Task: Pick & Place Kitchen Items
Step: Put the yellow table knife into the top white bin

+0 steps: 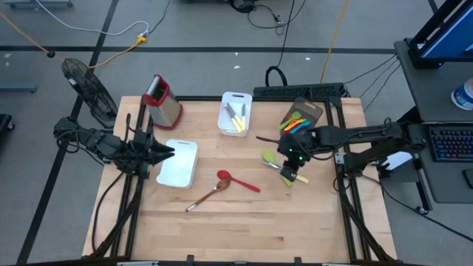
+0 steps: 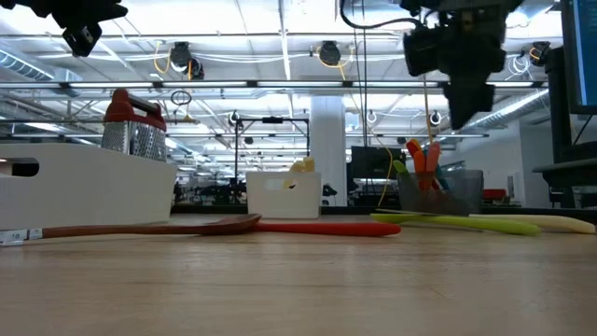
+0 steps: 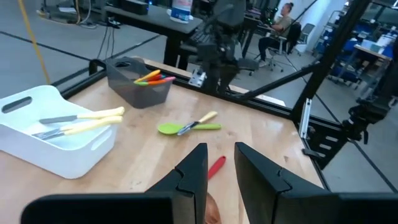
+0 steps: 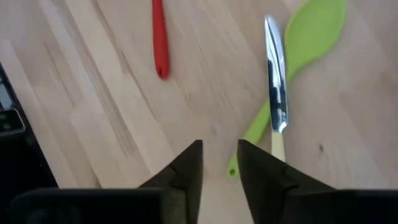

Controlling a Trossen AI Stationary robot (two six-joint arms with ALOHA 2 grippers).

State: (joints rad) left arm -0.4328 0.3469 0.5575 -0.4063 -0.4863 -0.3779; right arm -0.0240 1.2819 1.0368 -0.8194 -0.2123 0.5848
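A green spatula (image 4: 305, 43) lies flat on the wooden table, and a cream-handled knife (image 4: 275, 93) rests across its handle. To their left lie a red spoon (image 1: 238, 179) and a wooden spoon (image 1: 207, 196), whose bowl touches the red spoon's bowl. My right gripper (image 4: 221, 158) hangs above the table, pointing steeply down, open and holding nothing. The spatula's handle end (image 4: 233, 169) shows just beyond its fingertips. In the low view the gripper (image 2: 471, 98) is well clear of the tabletop. My left gripper (image 3: 221, 165) waits at the table's left side, raised, open with a narrow gap and nothing in it.
A white bin (image 1: 235, 114) holding cream knives stands at the back centre. Right of it, a grey bin (image 1: 301, 117) holds coloured utensils. A white tray (image 1: 179, 162) lies by the left gripper, and a metal grater (image 1: 162, 100) stands at the back left. A seated person (image 3: 283, 18) is far behind.
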